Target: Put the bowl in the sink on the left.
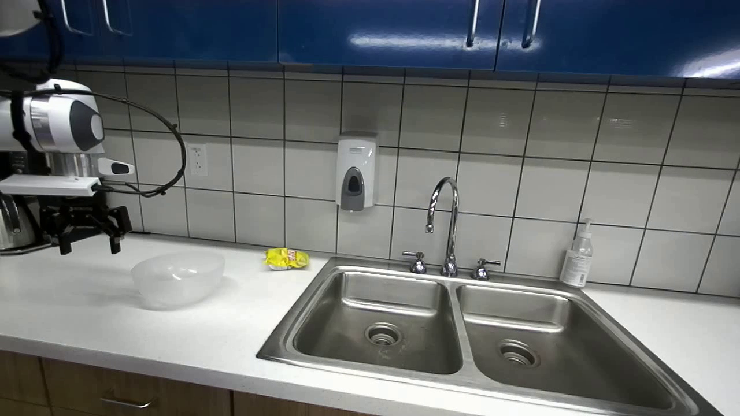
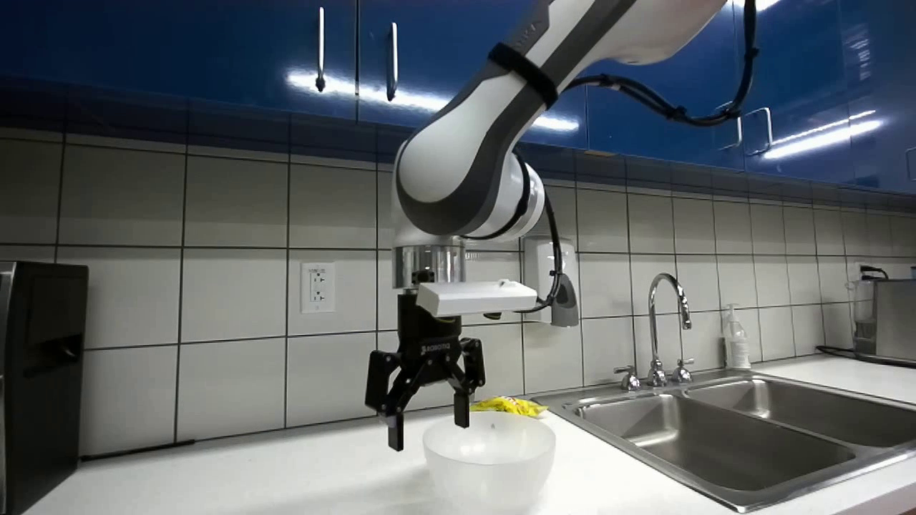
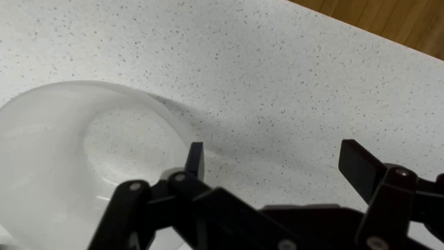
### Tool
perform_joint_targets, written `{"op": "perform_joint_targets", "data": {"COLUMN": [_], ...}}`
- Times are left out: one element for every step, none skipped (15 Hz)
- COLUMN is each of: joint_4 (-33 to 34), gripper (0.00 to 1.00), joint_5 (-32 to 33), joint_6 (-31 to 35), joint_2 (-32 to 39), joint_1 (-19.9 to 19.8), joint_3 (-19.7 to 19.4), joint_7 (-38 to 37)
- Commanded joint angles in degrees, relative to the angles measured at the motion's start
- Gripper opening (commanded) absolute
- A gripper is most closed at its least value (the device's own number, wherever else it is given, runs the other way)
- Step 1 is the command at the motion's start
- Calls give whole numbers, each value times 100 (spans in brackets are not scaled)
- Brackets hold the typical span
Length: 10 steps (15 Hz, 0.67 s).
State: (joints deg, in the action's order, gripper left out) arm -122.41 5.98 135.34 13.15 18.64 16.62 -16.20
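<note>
Bowl [image 2: 490, 465] upright on counter [image 2: 286, 476], apart from sink [image 1: 370, 315]; fingers [image 2: 461, 409] spread near bowl.

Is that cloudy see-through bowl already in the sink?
No, in an exterior view the bowl stands on the white counter, apart from the sink.

Faced the tiled wall [image 1: 430, 121] in an exterior view, from well out on the sink [image 1: 347, 323] side of the jaws, tilted slightly down over the desk [image 1: 202, 335]. Looked aslant along that wall in an exterior view, nearly level, from the opposite side of the jaws and nearer to them, toward the faucet [image 2: 653, 332]. Pointed down in the wrist view, close above the spread jaws, onto the desk and the bowl [image 3: 76, 156] beside them. Caught jaws, bowl and sink in both exterior views.
</note>
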Motion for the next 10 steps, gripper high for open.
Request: {"op": "perform_joint_targets", "data": {"joint_4": [599,696,791,882,978,1053,1146,1238,1295,1347], "gripper": [100,100,100,100,100,100,100,100,100,100], "joint_5": [356,414,460,498,539,563,580,586,590,599], "joint_6": [15,25,28,34,26,28,5,-11,-13,-9], "joint_2": [632,742,840,921,998,1050,1111,1163,1193,1219], "joint_1": [254,301,349,387,430,460,483,498,505,514], "joint_3": [-213,-272,-329,-384,-445,-494,-541,-587,-628,-666], "joint_7": [-363,-389,-401,-395,-395,-381,-368,-364,-349,-344]}}
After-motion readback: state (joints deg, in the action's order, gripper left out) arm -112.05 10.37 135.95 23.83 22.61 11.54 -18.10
